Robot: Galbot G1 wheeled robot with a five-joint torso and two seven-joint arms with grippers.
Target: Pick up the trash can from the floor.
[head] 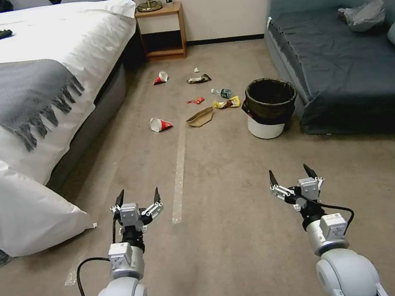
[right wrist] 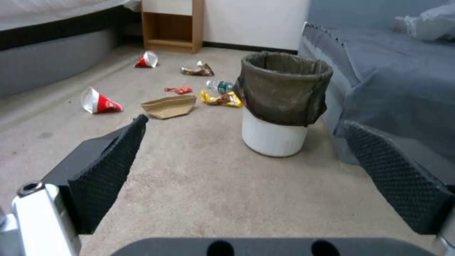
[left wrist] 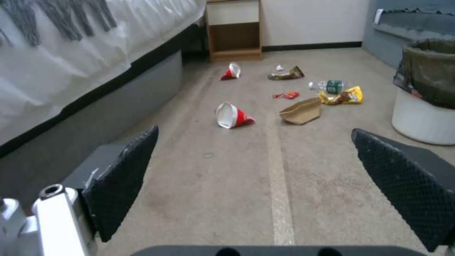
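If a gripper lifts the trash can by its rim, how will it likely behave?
The trash can looks empty, so probably light. Its black liner covers the rim loosely and may slip under the fingers. Held on one side, it would likely tilt.

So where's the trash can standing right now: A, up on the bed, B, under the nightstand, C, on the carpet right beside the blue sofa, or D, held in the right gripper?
C: the trash can stands upright on the floor beside the sofa, with both grippers open and well short of it.
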